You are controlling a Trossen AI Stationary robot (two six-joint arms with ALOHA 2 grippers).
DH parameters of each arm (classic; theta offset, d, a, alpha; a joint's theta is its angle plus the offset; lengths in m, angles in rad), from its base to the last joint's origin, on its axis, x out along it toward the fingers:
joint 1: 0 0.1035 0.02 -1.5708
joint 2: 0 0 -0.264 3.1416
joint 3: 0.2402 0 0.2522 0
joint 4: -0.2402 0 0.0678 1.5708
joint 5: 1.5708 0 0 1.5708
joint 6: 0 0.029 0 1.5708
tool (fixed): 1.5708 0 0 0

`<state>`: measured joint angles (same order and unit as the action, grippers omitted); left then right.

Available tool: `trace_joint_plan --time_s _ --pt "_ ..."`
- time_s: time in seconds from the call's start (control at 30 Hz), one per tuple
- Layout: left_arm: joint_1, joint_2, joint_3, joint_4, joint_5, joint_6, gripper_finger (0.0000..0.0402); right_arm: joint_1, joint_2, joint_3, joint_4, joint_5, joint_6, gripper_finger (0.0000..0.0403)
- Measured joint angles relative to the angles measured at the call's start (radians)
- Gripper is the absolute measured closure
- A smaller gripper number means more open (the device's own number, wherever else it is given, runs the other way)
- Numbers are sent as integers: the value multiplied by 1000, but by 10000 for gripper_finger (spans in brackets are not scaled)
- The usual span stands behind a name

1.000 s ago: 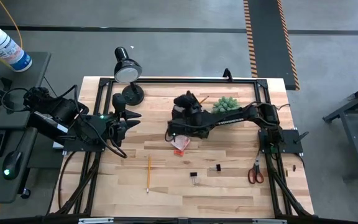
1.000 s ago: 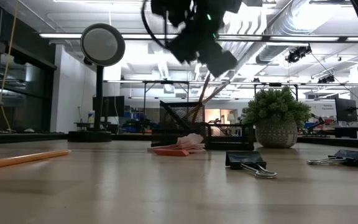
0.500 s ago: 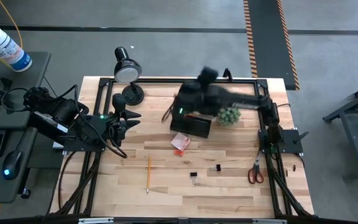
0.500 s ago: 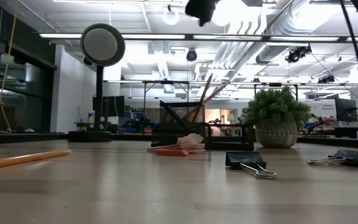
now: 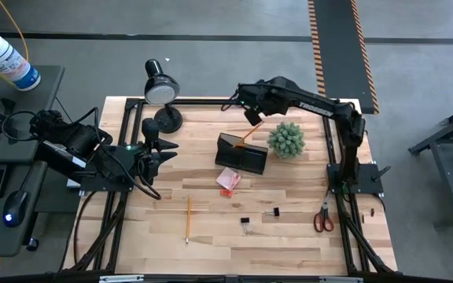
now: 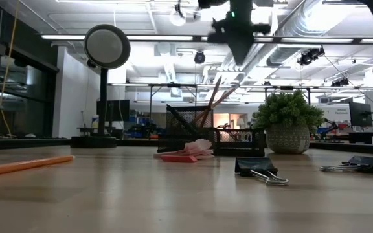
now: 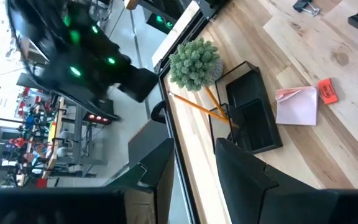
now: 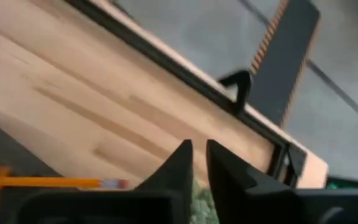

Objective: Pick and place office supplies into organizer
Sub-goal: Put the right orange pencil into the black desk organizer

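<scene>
The right gripper, fingers nearly together and holding nothing, hangs above the table's far edge, just beyond the organizer, where pencils lean. The left gripper waits partly open at the left; its fingertips are visible in its wrist view.

Open tabletop around loose pencil and binder clips. Organizer is hemmed in: plant ball just beside it, sticky-note pad touching its front, lamp farther off to the left.
</scene>
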<state>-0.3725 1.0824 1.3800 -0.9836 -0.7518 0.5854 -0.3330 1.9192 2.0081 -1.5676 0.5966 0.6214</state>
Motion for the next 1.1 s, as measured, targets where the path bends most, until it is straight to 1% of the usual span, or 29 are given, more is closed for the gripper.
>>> trace_joint_plan --time_s 0.07,0.1,0.2,0.37,0.53,0.77,1.1 --pt "0 0 0 0 0 0 295 -17 1 -54 8 -2 -15 395" --pt "0 0 0 0 0 0 295 -23 1 -82 11 -10 -22 398" --pt "0 0 0 0 0 0 295 -38 -1 -148 17 -87 -32 396" --pt "0 0 0 0 0 0 295 -41 -1 -219 37 -102 -46 400" --pt "0 0 0 0 0 -11 295 -42 -1 -223 88 -120 -72 402" --pt "0 0 0 0 0 -11 295 -42 -3 -221 220 -255 -154 402" --pt "0 0 0 0 0 -9 296 -38 -15 -221 234 -343 -186 403"
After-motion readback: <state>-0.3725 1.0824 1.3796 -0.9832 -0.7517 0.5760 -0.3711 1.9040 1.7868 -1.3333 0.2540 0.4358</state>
